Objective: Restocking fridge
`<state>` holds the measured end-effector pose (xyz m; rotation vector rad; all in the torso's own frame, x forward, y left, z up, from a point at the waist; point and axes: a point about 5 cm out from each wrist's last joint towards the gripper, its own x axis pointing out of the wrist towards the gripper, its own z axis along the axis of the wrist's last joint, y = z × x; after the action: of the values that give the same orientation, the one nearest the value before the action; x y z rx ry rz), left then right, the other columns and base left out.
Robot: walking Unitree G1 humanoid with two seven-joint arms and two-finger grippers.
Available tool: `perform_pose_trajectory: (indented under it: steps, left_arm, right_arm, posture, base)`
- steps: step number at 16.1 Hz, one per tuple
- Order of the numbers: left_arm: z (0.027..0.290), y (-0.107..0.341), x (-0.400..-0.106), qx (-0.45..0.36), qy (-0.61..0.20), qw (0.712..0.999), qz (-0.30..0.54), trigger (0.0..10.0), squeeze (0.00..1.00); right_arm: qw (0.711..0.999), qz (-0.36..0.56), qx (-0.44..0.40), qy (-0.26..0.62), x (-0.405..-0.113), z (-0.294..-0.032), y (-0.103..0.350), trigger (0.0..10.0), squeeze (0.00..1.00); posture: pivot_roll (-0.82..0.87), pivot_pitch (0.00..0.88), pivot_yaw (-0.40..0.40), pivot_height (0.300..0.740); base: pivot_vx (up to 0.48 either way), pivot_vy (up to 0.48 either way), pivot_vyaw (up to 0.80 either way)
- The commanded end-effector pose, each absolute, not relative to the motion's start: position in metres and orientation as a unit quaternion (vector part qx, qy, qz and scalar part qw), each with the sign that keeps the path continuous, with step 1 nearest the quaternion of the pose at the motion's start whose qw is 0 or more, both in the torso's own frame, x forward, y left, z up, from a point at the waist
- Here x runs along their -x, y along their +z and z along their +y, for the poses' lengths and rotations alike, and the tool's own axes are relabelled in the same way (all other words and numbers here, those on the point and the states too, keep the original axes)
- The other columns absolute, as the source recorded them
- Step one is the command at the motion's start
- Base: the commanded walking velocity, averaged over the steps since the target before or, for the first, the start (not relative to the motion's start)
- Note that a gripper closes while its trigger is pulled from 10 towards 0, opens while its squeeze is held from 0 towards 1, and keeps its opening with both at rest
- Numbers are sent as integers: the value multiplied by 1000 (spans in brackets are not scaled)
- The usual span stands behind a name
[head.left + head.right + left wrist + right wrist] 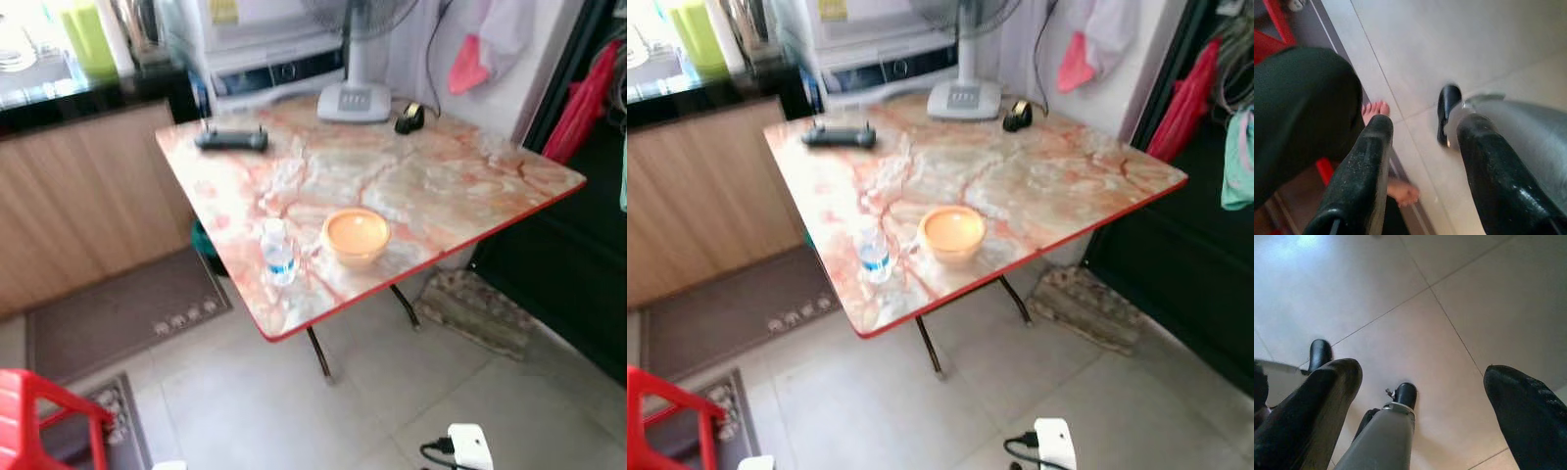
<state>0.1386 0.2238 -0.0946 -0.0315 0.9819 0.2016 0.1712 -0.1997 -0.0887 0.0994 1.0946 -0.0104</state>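
Both arms hang idle over the tiled floor, the left gripper and right gripper each with jaws spread wide, holding nothing. At centre frame, a water bottle stands upright, long axis vertical, cap up, near the marble table's front edge, just beside an orange bowl.

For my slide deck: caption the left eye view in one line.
Water bottle and orange bowl near the front edge of a marble-patterned folding table, fan base at the back.
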Motion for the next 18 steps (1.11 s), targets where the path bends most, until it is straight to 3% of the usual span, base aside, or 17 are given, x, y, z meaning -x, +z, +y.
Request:
perform_pose_trajectory:
  steps: [1,4,5,6,12,14,15,18]
  left_arm:
    - [227,-94,-136,14,118,883,455,10000,0]
    - [228,-92,-127,10,161,898,409,10000,0]
    - [234,-72,-154,-14,161,935,316,10000,0]
    - [248,-14,-213,-40,157,977,140,10000,0]
    - [233,45,-241,-107,70,992,-8,10000,0]
    - [211,71,-249,-99,8,994,-43,10000,0]
    - [184,87,-252,-99,-58,991,-68,10000,0]
    - [162,111,-258,-64,-67,990,-108,10000,0]
  right_arm:
    - [851,522,-62,-24,-165,-201,-91,10000,0]
    - [843,531,-76,-45,-149,-203,-97,10000,0]
    - [838,537,-78,-49,-141,-204,-100,10000,0]
    - [835,542,-78,-52,-134,-205,-102,10000,0]
    - [832,541,-100,-69,-119,-200,-107,10000,0]
    - [832,538,-109,-73,-117,-194,-109,10000,0]
    - [833,536,-113,-79,-116,-192,-109,10000,0]
    - [839,524,-121,-88,-116,-192,-109,10000,0]
  posture:
    - [79,0,-14,740]
    - [91,0,-33,740]
    - [96,0,-44,740]
    - [97,0,-46,740]
    - [99,0,-3,740]
    - [123,0,9,740]
    - [134,0,0,740]
    - [140,0,-33,740]
  base:
    - [0,0,0]
    - [0,0,0]
    - [0,0,0]
    - [0,0,0]
    - [0,0,0]
    - [0,0,0]
    - [0,0,0]
    - [0,0,0]
